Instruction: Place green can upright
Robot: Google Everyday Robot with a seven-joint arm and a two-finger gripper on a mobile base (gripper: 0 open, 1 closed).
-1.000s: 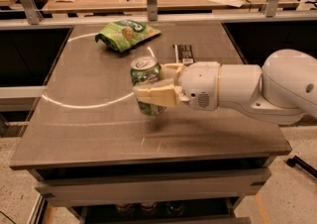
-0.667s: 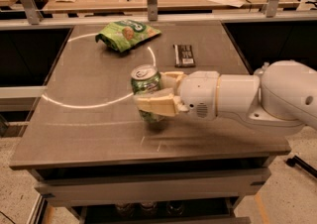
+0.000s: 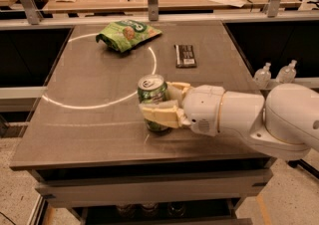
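Grey tabletop (image 3: 89, 134), centre frame: green can (image 3: 152, 92) upright, clamped in the gripper (image 3: 162, 103).
Lowered since a second ago; base now appears to touch the surface. Judged nearly done: release remains. Snack bag (image 3: 127, 34) lies well apart, upper left.

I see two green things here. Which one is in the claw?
The green can, upright in the claw near the table's front edge; the green snack bag lies apart, farther back.

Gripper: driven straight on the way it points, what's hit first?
The cream two-finger gripper clamps the green-and-white aluminium can; beyond it, leftward, the brown tabletop looks free, though depth is unclear.
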